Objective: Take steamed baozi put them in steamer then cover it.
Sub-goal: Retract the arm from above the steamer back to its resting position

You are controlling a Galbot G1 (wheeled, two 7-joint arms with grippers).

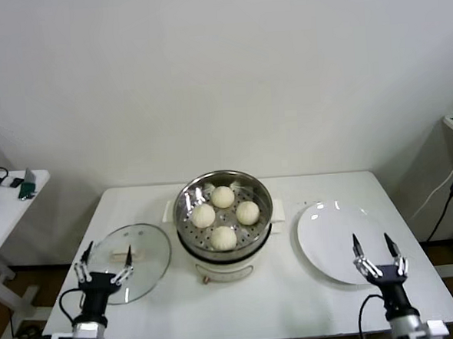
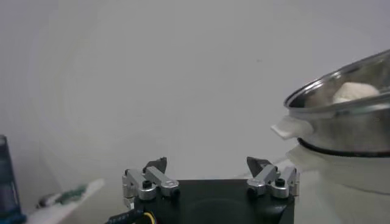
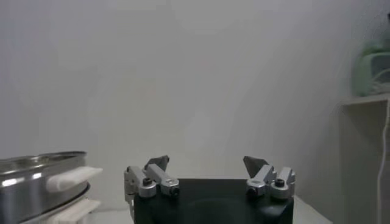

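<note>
Four baozi [image 1: 224, 216] sit in the uncovered steamer [image 1: 185, 215].
Cover [image 1: 151, 251] lies left, white plate [image 1: 323, 240] right; left gripper [image 1: 105, 261] and right gripper [image 1: 376, 246] both spread wide, holding nothing.

You have a white plate [image 1: 334, 236] lying on the white table [image 1: 281, 304]. A side table [image 1: 1, 200] with small items stands at your left.

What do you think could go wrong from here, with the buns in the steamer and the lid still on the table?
1. The glass lid lies flat beside the steamer, under the open left gripper; its small bar handle may be easy to miss, or slip out.
2. Lowered off-centre, the lid could catch the steamer rim or press the four buns.
3. The right gripper, open over the plate, could knock it if it moves.
</note>
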